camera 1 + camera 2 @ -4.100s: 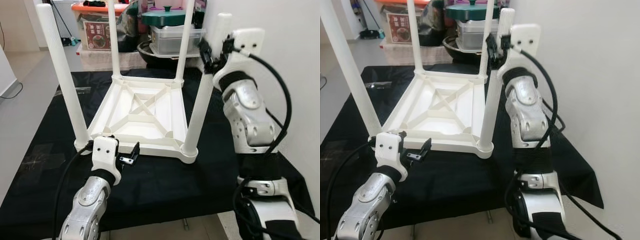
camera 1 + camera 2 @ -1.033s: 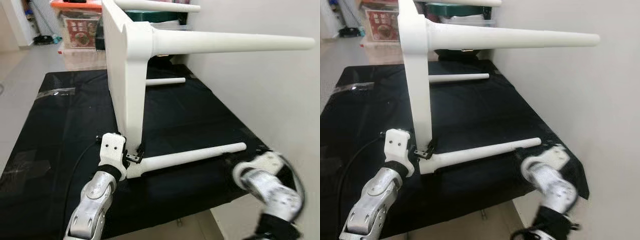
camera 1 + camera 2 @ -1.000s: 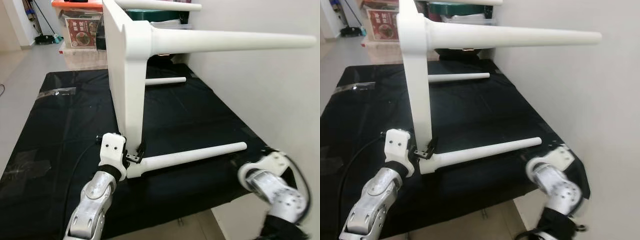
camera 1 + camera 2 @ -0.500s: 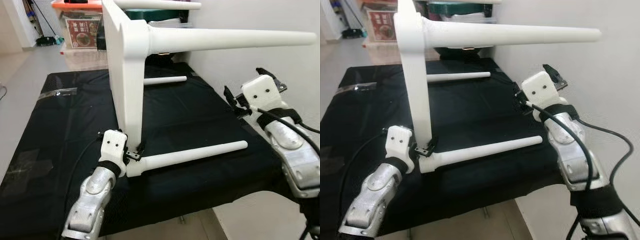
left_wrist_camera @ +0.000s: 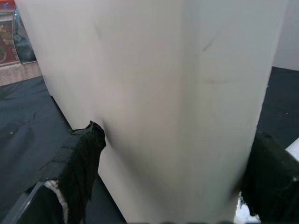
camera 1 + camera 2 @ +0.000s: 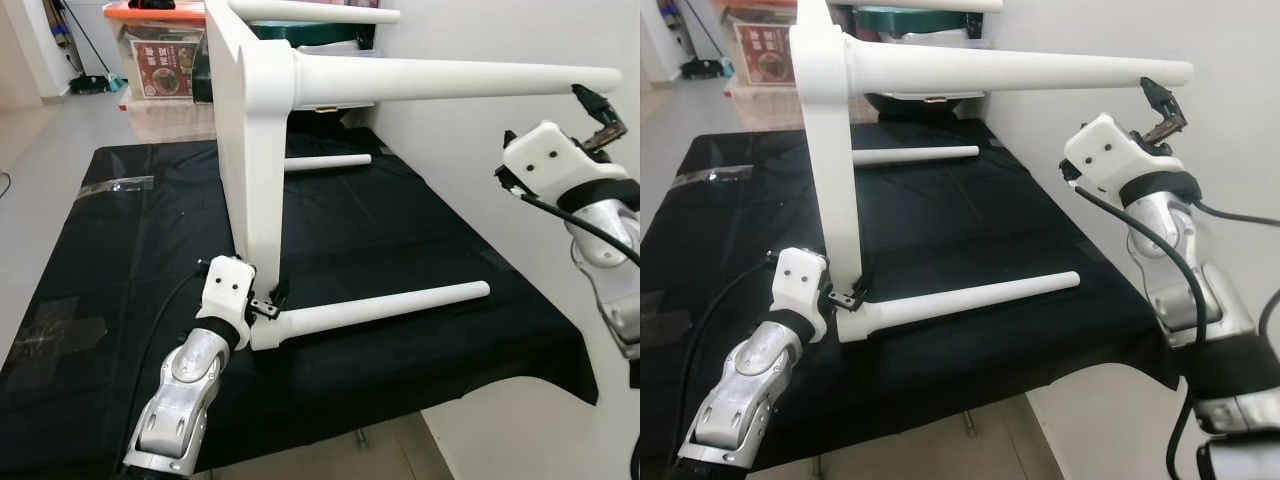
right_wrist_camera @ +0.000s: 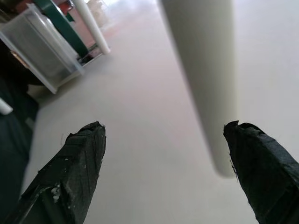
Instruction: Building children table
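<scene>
The white children's table (image 6: 250, 150) stands on its side on a black cloth (image 6: 400, 230), with its legs pointing right. My left gripper (image 6: 266, 304) is shut on the table's lower near corner, where the lower leg (image 6: 380, 308) joins; in the left wrist view the white table edge (image 5: 177, 107) sits between the fingers (image 5: 77, 161). My right gripper (image 6: 1162, 108) is raised and open beside the tip of the upper near leg (image 6: 450, 78). In the right wrist view that leg's tip (image 7: 205, 84) lies close to one finger (image 7: 261, 168), not gripped.
A white wall (image 6: 480, 30) runs close along the right, just past the leg tips. Storage boxes (image 6: 160, 60) and a dark pot are stacked behind the table. The black cloth's front edge hangs over the floor near me.
Four seconds ago the table stood upside down; now it lies on its side. In the last second my right arm rose from near the lower leg's tip to the upper leg's tip.
</scene>
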Available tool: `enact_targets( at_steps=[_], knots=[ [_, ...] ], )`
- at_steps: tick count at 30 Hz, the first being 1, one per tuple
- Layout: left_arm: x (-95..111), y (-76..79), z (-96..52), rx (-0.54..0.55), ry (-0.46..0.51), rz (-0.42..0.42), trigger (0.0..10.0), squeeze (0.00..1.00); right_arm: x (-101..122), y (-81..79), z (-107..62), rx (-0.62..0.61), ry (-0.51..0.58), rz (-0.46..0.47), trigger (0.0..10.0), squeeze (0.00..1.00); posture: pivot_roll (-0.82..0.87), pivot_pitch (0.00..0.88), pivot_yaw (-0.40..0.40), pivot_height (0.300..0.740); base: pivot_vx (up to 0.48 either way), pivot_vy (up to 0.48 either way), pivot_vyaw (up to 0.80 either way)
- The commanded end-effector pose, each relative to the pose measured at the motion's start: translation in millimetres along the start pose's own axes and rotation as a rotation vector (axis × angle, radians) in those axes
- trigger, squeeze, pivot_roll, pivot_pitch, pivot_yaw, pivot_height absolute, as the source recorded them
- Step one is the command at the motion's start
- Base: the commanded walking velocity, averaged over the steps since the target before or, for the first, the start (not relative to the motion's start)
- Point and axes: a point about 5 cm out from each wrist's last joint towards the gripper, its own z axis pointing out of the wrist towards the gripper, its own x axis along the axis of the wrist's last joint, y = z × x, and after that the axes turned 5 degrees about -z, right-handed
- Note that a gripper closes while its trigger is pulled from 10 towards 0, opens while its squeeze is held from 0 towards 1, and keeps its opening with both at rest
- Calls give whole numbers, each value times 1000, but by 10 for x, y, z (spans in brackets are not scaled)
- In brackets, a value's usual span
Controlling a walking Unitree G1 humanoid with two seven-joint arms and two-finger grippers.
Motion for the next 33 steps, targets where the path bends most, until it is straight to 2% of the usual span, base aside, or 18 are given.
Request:
enact_targets(
  at_steps=[1,3,7,10,12,14,16,24,25,33],
  knots=[
    [-9,-7,14,-1,-4,15,10000,0,0,-24,-45,-17,4,-9,10000,0,-17,0,-61,740,0,0,0],
    [-6,-6,32,-8,-4,17,10000,0,-44,-59,-89,-27,-6,-30,10000,0,-23,0,-53,740,0,0,0],
    [-9,-3,50,-18,-4,20,10000,0,-102,-20,-42,-46,-3,-69,10000,0,-30,0,-49,740,0,0,0],
    [-11,3,61,-20,-4,21,10000,0,-143,88,86,-69,11,-126,10000,0,-32,0,-54,740,0,0,0],
    [-11,3,61,-20,-4,21,10000,0,-143,88,86,-69,11,-126,10000,0,-32,0,-54,740,0,0,0],
    [-13,8,67,-16,-3,19,10000,0,-134,211,198,-106,38,-182,10000,0,-26,0,-66,740,0,0,0],
    [-17,8,60,-13,-3,18,10000,0,-96,251,239,-125,63,-205,10000,0,-26,0,-66,740,0,0,0],
    [-25,-8,51,-9,-5,22,10000,0,-29,211,347,-104,115,-255,10000,0,-16,0,-72,740,0,0,0],
    [-23,-11,57,-10,-4,24,10000,0,-22,209,417,-96,136,-276,10000,0,-16,0,-71,740,0,0,0],
    [-15,0,74,-17,-1,26,10000,0,17,243,593,-57,179,-370,10000,0,-16,0,-71,740,0,0,0]
  ],
)
